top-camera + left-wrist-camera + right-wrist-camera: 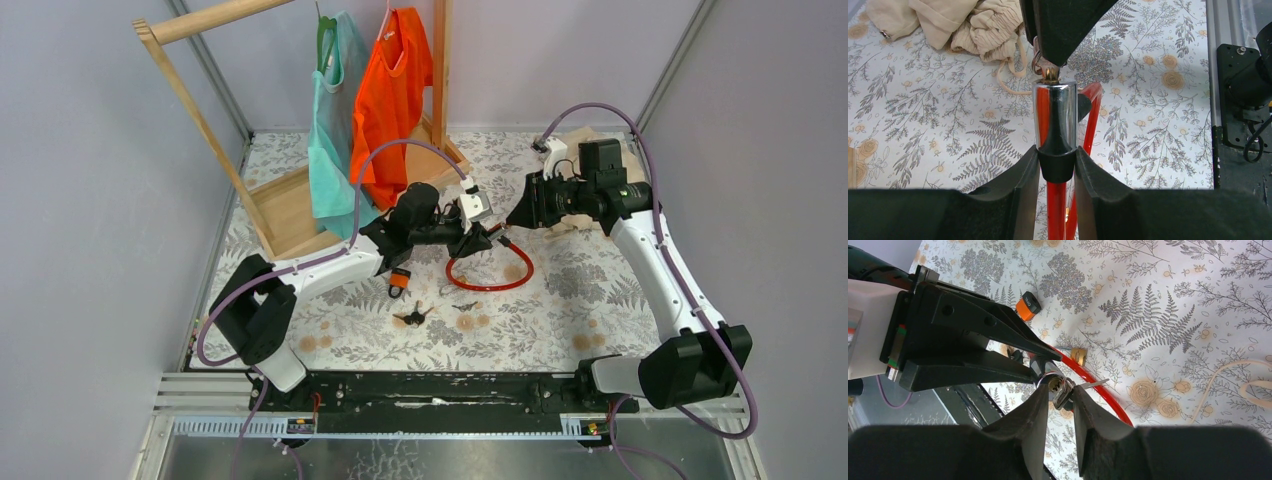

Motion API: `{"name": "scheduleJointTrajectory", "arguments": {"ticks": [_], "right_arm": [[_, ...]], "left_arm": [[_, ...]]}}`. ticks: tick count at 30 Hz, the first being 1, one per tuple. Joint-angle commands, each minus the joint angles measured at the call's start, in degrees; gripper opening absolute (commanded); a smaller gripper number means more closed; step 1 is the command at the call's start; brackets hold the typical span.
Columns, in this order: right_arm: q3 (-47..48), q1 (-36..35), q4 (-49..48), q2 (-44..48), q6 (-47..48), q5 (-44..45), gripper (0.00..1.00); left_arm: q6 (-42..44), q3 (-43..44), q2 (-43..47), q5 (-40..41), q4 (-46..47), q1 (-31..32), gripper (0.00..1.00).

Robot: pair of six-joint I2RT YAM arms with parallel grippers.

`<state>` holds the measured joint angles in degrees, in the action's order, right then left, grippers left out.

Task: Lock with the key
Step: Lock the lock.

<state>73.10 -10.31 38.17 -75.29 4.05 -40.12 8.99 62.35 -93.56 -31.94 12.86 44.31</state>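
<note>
The lock is a chrome cylinder [1055,112] on a red cable loop [490,287], held up over the floral table. My left gripper [1057,157] is shut on the black collar at the cylinder's base. The key [1063,390] sits in the keyhole at the cylinder's far end, with a second key [1095,384] sticking out from its ring. My right gripper [1059,390] comes in from the right, its two fingers closed on either side of the key's head. From above, the left gripper [487,240] and right gripper [512,222] meet tip to tip.
A small orange padlock [399,281] and black keys [412,317] lie near the front, and a brass padlock [1078,355] lies by the cable. A beige cloth [948,25] is heaped at the back right. The wooden clothes rack [290,200] with hanging shirts stands back left.
</note>
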Motion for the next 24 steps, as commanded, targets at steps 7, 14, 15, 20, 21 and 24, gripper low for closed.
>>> {"name": "scheduleJointTrajectory", "arguments": {"ticks": [7, 14, 15, 20, 21, 24], "right_arm": [[0.5, 0.2, 0.0, -0.6, 7.5, -3.5, 0.18], [1.5, 0.1, 6.6, -1.6, 34.0, -7.4, 0.07], [1.4, 0.2, 7.0, -1.7, 36.8, -7.9, 0.07], [2.8, 0.2, 10.1, -3.2, 50.0, -9.0, 0.05], [3.0, 0.1, 10.3, -3.4, 52.1, -8.7, 0.05], [3.5, 0.2, 10.2, -3.5, 58.0, -8.3, 0.05]], "left_arm": [[0.6, -1.1, 1.1, -1.6, -1.8, 0.3, 0.0], [0.9, -1.1, 1.2, -7.0, -2.2, 0.3, 0.0], [0.9, -1.1, 1.2, -7.3, -2.3, 0.3, 0.0], [1.4, -1.3, 1.0, -8.8, -2.5, 0.3, 0.0], [1.4, -1.3, 1.0, -9.3, -2.5, 0.3, 0.0], [1.2, -1.2, 1.1, -9.7, -2.6, 0.3, 0.0]]}}
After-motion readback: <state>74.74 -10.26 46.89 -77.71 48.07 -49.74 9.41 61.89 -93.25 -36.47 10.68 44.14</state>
